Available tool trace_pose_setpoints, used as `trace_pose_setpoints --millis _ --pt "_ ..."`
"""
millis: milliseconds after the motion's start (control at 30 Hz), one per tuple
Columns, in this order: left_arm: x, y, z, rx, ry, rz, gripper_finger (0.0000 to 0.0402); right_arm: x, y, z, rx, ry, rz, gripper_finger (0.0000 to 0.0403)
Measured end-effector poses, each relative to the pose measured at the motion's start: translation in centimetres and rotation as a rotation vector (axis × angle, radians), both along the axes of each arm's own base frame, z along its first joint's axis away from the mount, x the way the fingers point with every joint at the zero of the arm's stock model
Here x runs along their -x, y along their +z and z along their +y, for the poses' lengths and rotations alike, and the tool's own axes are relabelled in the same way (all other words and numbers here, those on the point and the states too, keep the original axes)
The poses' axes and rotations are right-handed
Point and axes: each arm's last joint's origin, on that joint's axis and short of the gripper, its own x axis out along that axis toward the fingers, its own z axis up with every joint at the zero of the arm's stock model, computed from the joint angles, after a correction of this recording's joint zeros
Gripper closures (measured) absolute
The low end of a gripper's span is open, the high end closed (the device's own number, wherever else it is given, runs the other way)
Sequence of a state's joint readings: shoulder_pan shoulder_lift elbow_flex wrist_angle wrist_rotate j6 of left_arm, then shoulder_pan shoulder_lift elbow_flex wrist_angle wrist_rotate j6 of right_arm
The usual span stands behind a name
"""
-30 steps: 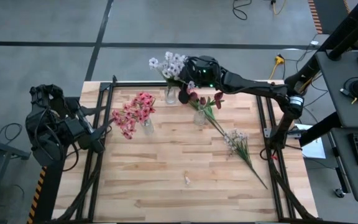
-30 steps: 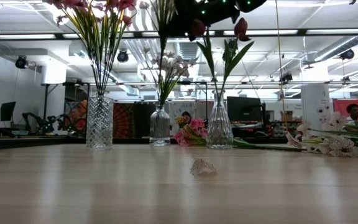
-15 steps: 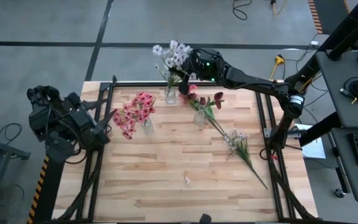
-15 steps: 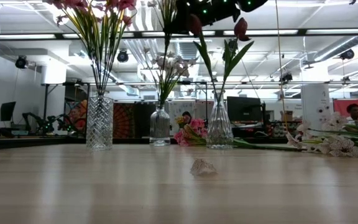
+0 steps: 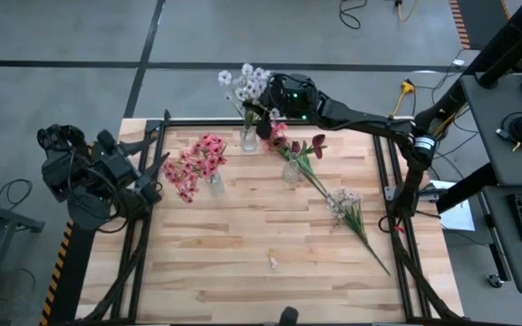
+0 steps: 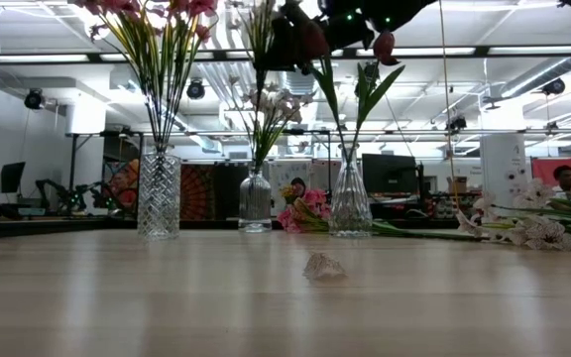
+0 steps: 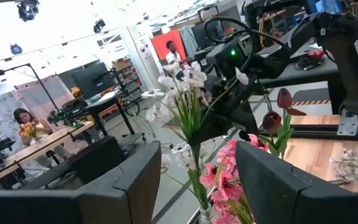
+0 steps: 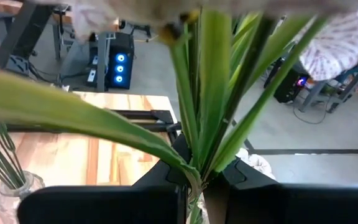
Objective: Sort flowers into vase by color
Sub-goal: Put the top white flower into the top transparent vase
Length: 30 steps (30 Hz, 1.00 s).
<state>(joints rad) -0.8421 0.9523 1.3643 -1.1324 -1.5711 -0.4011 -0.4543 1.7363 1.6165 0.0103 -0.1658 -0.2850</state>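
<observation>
At the upper middle of the high view, the right gripper (image 5: 265, 122) reaches in from the right edge of the bench (image 5: 243, 254) and hovers just above the middle vase (image 5: 248, 139), its jaws clenched on a stem of white-lilac flowers (image 5: 246, 84). The right wrist view shows the green stalks and leaves (image 8: 213, 112) pinched between the two dark fingers (image 8: 104, 205), with pale petals at the top of that frame. The blossoms fan out beyond the bench's far edge, above the vase's mouth; whether the stem's lower end is inside the vase I cannot tell.

Left of the middle vase in the high view stands the pink vase (image 5: 214, 184), a clear cut-glass one holding the pink flowers (image 5: 195, 166). To the right stands the red vase (image 5: 291, 170) with the dark red tulips (image 5: 306, 145); in the low view these three glass vases stand in a row across the middle of the frame. A loose bunch of white-lilac stems (image 5: 347, 210) lies flat on the bench at the right centre of the high view, stalks running toward the lower right. A small pale scrap (image 5: 273, 262) lies alone on the wood near the bottom middle.

The left gripper (image 5: 157, 177) waits at the left edge of the bench, near the pink flowers, its jaws released and holding nothing.
</observation>
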Motion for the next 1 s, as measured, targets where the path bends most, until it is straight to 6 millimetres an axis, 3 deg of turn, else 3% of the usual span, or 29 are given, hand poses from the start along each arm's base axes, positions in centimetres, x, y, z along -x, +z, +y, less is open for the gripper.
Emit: trace_pose_setpoints --millis 800,1000 --pt "0.0 0.0 0.0 -0.005 0.000 0.004 0.0212 -0.1 -0.6 0.2 -0.006 0.005 0.019 0.0385" --pt "0.0 -0.1 0.0 -0.005 0.000 0.004 0.0212 -1.0 -1.9 -0.1 -0.016 0.005 0.027 0.0385"
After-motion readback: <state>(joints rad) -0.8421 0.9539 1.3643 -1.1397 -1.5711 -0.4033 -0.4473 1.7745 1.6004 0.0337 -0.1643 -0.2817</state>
